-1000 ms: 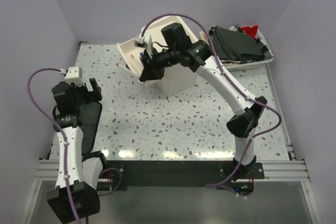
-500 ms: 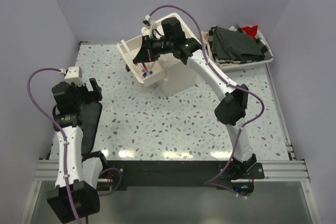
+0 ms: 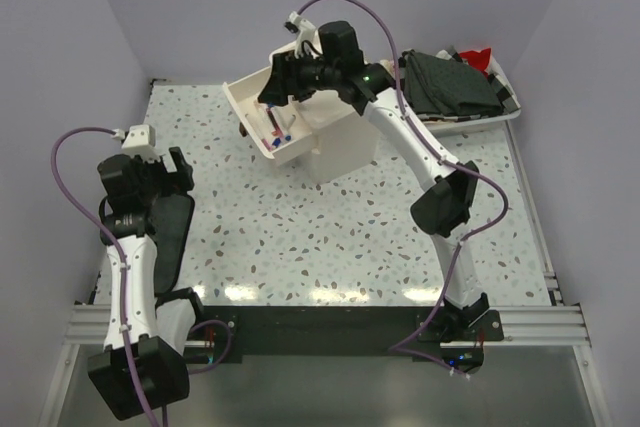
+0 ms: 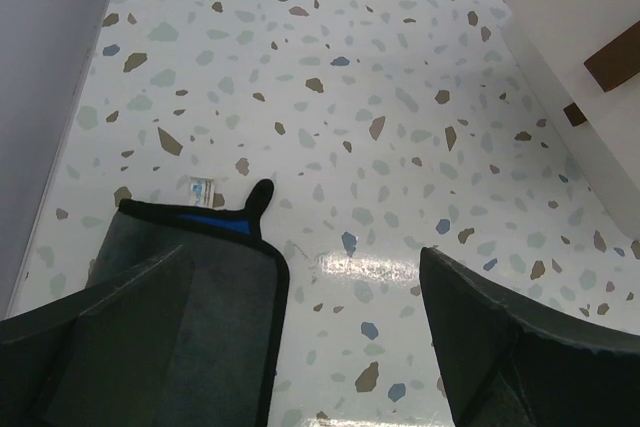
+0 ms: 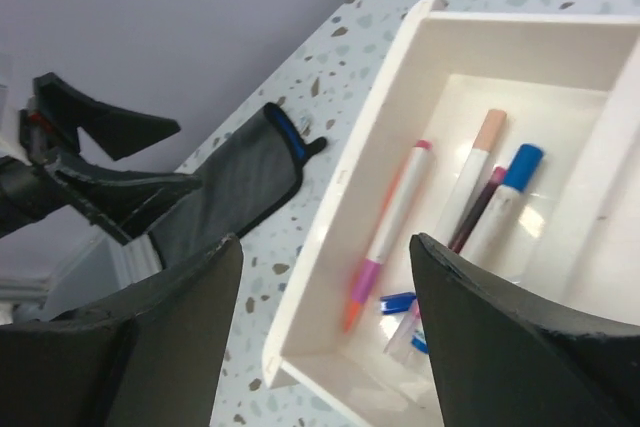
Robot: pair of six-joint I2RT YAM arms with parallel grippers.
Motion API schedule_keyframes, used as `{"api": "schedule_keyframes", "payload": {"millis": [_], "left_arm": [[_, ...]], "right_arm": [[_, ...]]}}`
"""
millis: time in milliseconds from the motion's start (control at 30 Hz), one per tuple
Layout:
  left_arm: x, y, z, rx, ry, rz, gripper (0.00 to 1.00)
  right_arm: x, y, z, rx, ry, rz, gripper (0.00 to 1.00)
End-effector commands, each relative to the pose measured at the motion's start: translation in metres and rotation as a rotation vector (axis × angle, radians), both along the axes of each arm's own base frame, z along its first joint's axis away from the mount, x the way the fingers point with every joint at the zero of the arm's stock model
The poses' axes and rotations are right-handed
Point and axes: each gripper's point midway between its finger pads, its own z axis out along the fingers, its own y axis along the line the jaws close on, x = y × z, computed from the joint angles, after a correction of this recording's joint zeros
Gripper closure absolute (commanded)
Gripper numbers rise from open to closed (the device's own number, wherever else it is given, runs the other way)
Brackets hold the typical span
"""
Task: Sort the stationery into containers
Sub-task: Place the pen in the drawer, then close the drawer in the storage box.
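Observation:
The cream-white cabinet [image 3: 340, 147] stands at the back middle, its top drawer [image 3: 240, 97] pulled out to the left. In the drawer [image 5: 350, 162] lie a white pen with a pink and orange end [image 5: 395, 232], a tan-capped pen [image 5: 472, 177], a maroon pen [image 5: 478, 212], a blue-capped white pen [image 5: 508, 195] and a small blue-capped piece [image 5: 400, 302]. My right gripper [image 5: 330, 337] hangs open just above the drawer's far end, nothing between its fingers. My left gripper [image 4: 350, 337] stands open and empty, well above the table on the left [image 3: 165, 172].
A dark flat pouch [image 3: 172, 227] with a blue-lined edge [image 4: 190, 307] lies under the left gripper. A white tray of dark folded cloths [image 3: 455, 87] sits at the back right. The cabinet's side with a brown handle [image 4: 615, 55] shows at the left wrist view's right edge.
My right gripper moved from the drawer's front over the open drawer and opened its jaws. The left arm has not moved.

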Motion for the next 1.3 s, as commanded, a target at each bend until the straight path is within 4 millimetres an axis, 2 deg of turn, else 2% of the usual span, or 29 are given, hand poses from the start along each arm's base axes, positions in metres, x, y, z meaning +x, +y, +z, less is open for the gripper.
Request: {"api": "schedule_keyframes", "payload": {"millis": [0,100,133,200,267,367,533,600,700,867,1100,1267], "left_arm": [[0.013,0.001,0.028,0.002,-0.086,-0.012,0.00],[0.016,0.000,0.029,-0.013,-0.093,-0.020,0.00],[0.017,-0.002,0.029,-0.016,-0.097,-0.025,0.00],[0.017,-0.004,0.029,-0.025,-0.098,-0.036,0.00],[0.018,-0.005,0.027,-0.031,-0.098,-0.044,0.00],[0.019,-0.006,0.024,-0.037,-0.095,-0.049,0.00],[0.019,-0.009,0.019,-0.052,-0.090,-0.058,0.00],[0.019,-0.010,0.018,-0.056,-0.086,-0.060,0.00],[0.019,-0.010,0.019,-0.054,-0.086,-0.061,0.00],[0.019,-0.009,0.017,-0.052,-0.080,-0.061,0.00],[0.018,-0.009,0.013,-0.053,-0.070,-0.060,0.00],[0.019,-0.009,0.012,-0.059,-0.067,-0.063,0.00]], "right_arm": [[0.020,-0.036,0.056,-0.021,-0.220,-0.114,0.27],[0.036,-0.067,0.075,-0.120,-0.381,-0.224,0.26],[0.052,-0.086,0.085,-0.161,-0.450,-0.335,0.26],[0.062,-0.114,0.091,-0.267,-0.571,-0.409,0.21],[0.073,-0.130,0.092,-0.365,-0.674,-0.437,0.17],[0.082,-0.150,0.090,-0.467,-0.717,-0.448,0.17],[0.104,-0.185,0.078,-0.528,-0.684,-0.493,0.17],[0.115,-0.196,0.062,-0.556,-0.645,-0.497,0.18],[0.124,-0.207,0.055,-0.553,-0.607,-0.505,0.21],[0.132,-0.212,0.039,-0.575,-0.584,-0.477,0.24],[0.125,-0.204,0.017,-0.557,-0.527,-0.371,0.32],[0.119,-0.200,0.000,-0.552,-0.476,-0.301,0.43]]}}
